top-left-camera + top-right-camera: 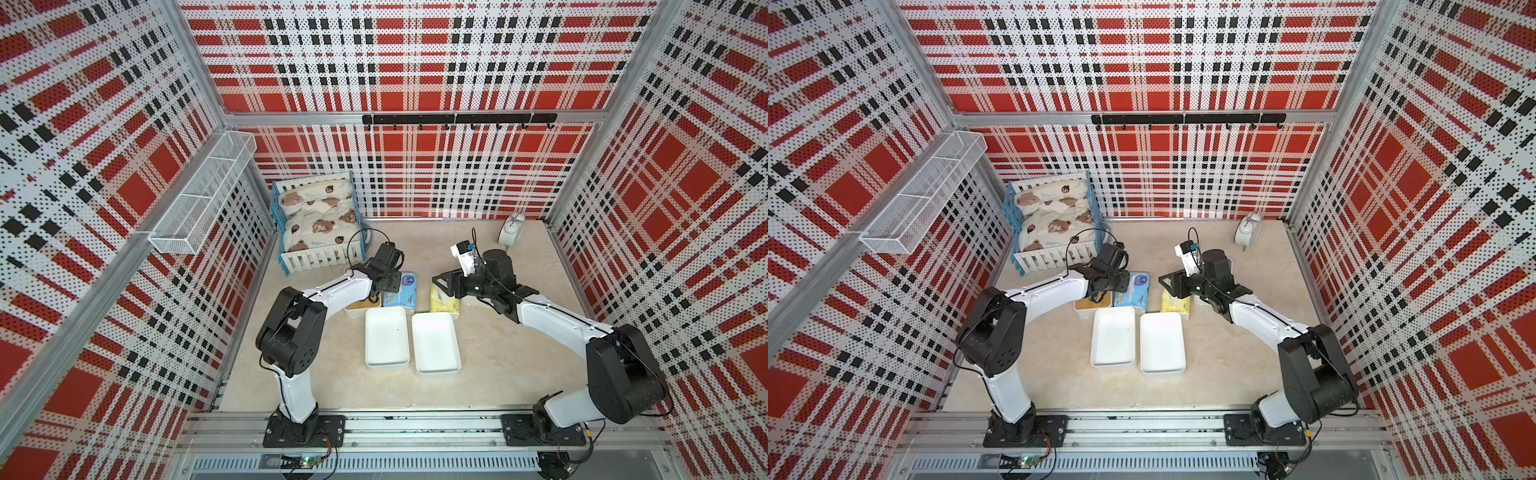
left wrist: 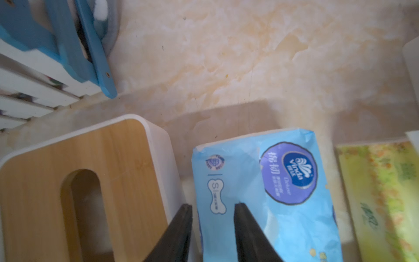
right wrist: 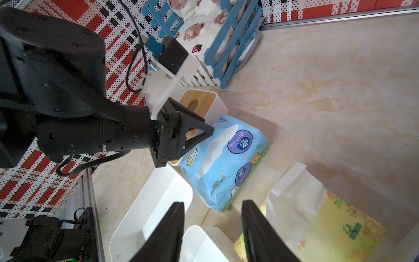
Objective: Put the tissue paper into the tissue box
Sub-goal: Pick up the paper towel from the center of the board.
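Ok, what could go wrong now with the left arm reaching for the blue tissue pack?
The left end effector straddles only one edge of the blue tissue pack; the soft wrapper might slip or sag. One finger sits close beside the wooden-lidded tissue box, so it could nudge that box.

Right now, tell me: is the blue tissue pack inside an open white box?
No, the blue tissue pack lies on the table beyond both open white boxes.

A: Tissue packs?
B: Two: blue pack (image 1: 405,291), yellow pack (image 1: 442,301).
A: Boxes?
B: Two open boxes (image 1: 386,338) (image 1: 435,343), one lidded box (image 2: 131,163) for certain.
A: Anything else?
B: One bed (image 1: 316,216), one clock (image 1: 510,233), one basket (image 1: 203,195), one hook rail (image 1: 457,119).
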`<control>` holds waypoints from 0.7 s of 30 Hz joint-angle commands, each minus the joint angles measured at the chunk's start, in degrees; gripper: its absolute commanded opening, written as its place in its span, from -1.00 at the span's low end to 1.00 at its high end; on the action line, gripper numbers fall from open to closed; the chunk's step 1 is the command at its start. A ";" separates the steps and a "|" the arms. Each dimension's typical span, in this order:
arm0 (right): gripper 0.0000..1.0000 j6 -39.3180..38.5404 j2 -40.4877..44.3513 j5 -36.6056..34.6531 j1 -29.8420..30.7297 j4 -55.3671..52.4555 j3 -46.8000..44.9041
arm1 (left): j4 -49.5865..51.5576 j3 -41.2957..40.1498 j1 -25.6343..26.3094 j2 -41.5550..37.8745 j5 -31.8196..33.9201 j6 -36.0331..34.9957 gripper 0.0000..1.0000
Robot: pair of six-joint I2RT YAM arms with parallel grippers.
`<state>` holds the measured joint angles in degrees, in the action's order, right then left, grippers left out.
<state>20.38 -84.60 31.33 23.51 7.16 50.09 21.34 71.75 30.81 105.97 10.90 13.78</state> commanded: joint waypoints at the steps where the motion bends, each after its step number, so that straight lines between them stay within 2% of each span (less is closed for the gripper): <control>1: -0.07 -0.96 0.93 0.66 0.31 0.27 -0.43 | 2.26 2.32 0.85 1.35 1.98 -0.47 -0.22; 13: -0.10 -1.07 0.93 1.16 0.31 0.08 -0.34 | 3.73 5.20 2.40 6.33 2.62 -0.26 -0.12; 21: -0.12 -1.40 0.75 1.54 0.31 -0.21 -0.34 | 3.76 5.16 2.33 9.25 2.99 -0.08 -0.20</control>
<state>19.73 -84.60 32.23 23.51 7.09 50.09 23.99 76.44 32.88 113.14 13.39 13.65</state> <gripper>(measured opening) 0.444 0.412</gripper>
